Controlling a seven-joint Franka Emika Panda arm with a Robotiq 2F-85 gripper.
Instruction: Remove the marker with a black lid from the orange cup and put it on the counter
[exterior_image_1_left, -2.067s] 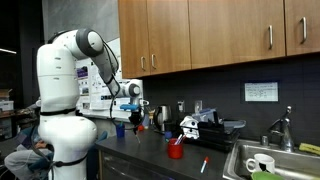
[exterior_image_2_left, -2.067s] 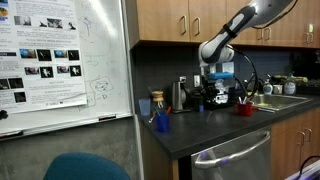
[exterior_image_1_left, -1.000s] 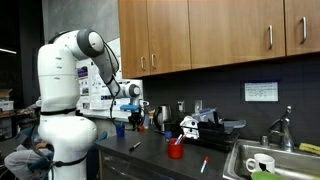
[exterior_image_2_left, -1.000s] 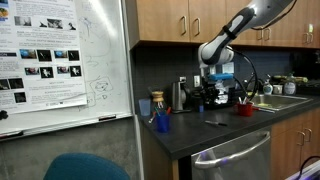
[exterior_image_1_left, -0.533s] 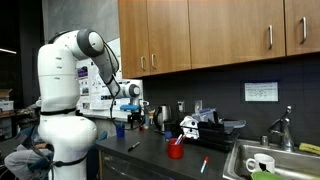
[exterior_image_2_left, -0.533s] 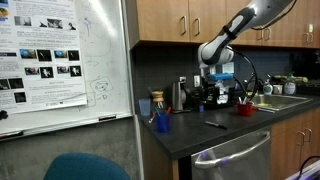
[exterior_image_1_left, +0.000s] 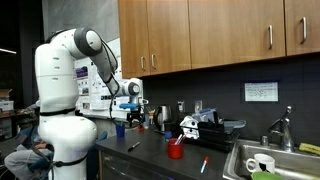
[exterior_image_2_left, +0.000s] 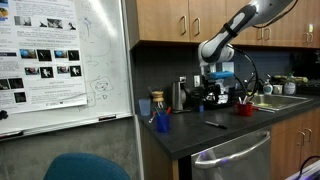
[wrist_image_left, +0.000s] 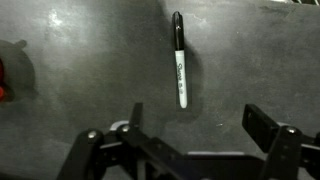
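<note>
The gripper (wrist_image_left: 193, 112) is open. In the wrist view its two fingers (wrist_image_left: 135, 112) stand wide apart at the lower edge of the picture with nothing between them. The marker with a black lid (wrist_image_left: 179, 60) lies flat on the counter (wrist_image_left: 80, 50), ahead of the gap between the fingers and touching neither. Its black lid points away from the gripper, and its grey barrel, which carries printed lettering, points towards it. A red shape at the left border of the wrist view is cut off by the frame and cannot be identified with certainty. In both exterior views the arm holds the gripper (exterior_image_1_left: 134, 107) (exterior_image_2_left: 217, 100) above the counter (exterior_image_1_left: 155, 160) (exterior_image_2_left: 200, 135), clear of the surface. The marker with a black lid (exterior_image_1_left: 133, 146) (exterior_image_2_left: 215, 124) appears there as a thin dark stick lying on the counter below the gripper, apart from the orange cup (exterior_image_1_left: 176, 151) (exterior_image_2_left: 244, 109). The orange cup stands upright on the counter, between the marker and the sink (exterior_image_1_left: 262, 162). A small blue cup (exterior_image_2_left: 162, 122) stands on the counter near the whiteboard (exterior_image_2_left: 60, 60).
</note>
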